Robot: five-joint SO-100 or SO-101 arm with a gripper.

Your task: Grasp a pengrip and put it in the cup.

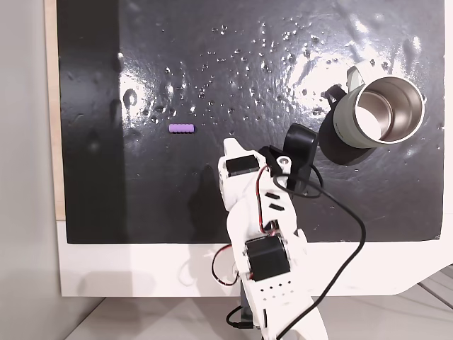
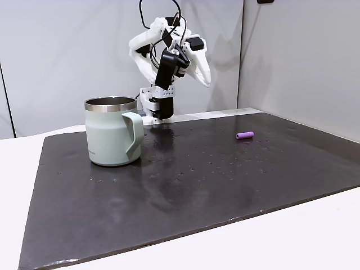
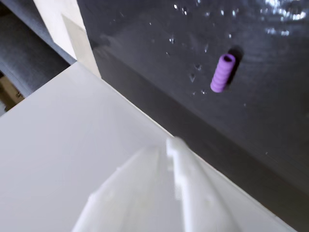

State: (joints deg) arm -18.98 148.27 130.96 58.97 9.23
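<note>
- While raised and folded near the base, hung well apart from the pengrip [image 1: 181, 128], gripper [image 2: 203, 79] high above the black mat [image 2: 197, 185] in a fixed view.
- Lay alone on the mat, left of centre in a fixed view from above, well apart from the cup [image 1: 375, 113] at the upper right of that frame.
- Ran left to right in that frame along its long axis, flat on its side; appeared near the right edge of the mat in the other fixed view [image 2: 244, 135], and in the upper right of the wrist view [image 3: 222, 73], open end towards the top of the frame.
- Stood upright on the mat, cup [image 2: 112, 132] at the left of the side-on fixed view, handle turned to the right, nothing visible inside.
- Showed both white fingers [image 3: 193, 193] pressed close together in the wrist view, blurred, tips near the middle of the frame; judged closed on nothing.
- Sat up and to the right of the fingertips in the wrist view, so the coming move judged to need a reach outward and down, jaws spread first and set across the short width of the ribbed cylinder.
</note>
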